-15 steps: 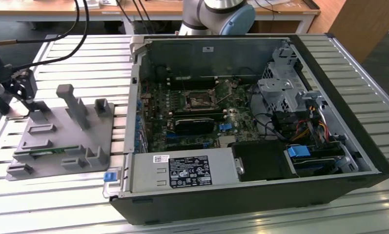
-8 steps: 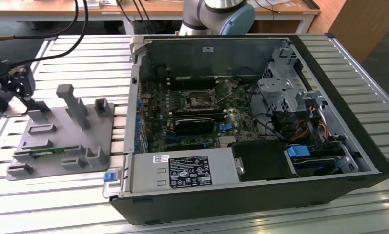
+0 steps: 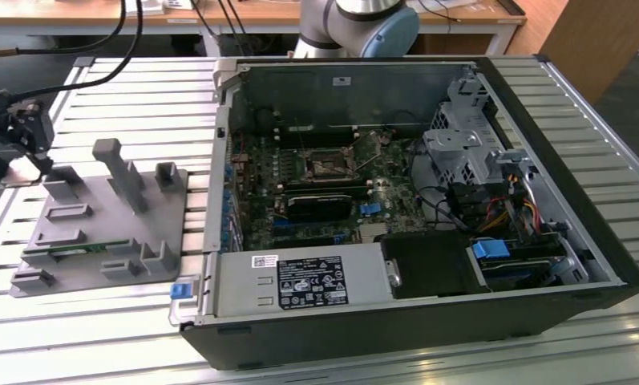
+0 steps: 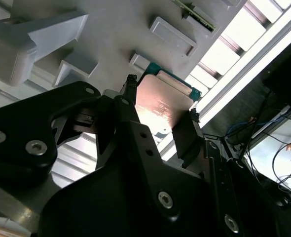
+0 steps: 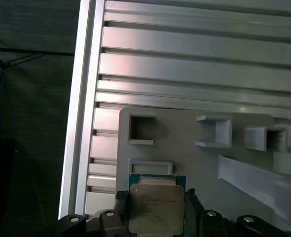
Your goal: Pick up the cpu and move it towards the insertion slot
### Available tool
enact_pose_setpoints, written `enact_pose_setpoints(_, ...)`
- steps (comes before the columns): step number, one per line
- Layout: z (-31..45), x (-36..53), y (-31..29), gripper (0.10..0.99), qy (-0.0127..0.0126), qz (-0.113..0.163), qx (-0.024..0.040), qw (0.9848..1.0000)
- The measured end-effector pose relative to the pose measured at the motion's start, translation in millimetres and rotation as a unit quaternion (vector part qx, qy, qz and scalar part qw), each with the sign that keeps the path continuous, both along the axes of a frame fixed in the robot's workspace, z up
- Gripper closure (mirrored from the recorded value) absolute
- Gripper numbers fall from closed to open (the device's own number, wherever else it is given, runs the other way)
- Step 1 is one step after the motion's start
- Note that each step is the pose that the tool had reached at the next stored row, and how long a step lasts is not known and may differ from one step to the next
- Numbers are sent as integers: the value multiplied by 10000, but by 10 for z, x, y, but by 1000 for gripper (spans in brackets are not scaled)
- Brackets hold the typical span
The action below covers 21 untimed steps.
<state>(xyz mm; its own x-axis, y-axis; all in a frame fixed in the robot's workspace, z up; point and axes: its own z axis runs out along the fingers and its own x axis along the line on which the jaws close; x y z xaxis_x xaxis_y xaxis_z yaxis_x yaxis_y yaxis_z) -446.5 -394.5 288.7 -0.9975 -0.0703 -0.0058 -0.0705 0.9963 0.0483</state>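
Note:
In both wrist views the cpu (image 5: 155, 202) (image 4: 163, 103), a flat square chip with a silvery top and a green rim, sits between the black fingers of my gripper (image 5: 156, 210) (image 4: 163, 101), which is shut on its two opposite edges. It is over a corner of the grey fixture plate (image 5: 185, 138); whether it still touches the plate I cannot tell. In the exterior view my gripper (image 3: 33, 160) is at the far left, above the plate's back corner. The insertion slot (image 3: 328, 164), a dark square socket in a silvery frame, lies on the motherboard inside the open computer case, well to the exterior view's right of the gripper.
The grey fixture plate (image 3: 95, 233) carries upright posts (image 3: 121, 172), empty pockets and a long green circuit strip (image 3: 78, 250). The case's wall (image 3: 225, 160) stands between plate and motherboard. A drive cage (image 3: 463, 152), cables and a blue connector (image 3: 370, 208) crowd the case's inside.

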Motion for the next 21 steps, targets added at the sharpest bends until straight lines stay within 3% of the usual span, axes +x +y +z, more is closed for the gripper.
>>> enact_pose_setpoints(21, 341, 0, 38, 545, -1, 0, -20, 10000)
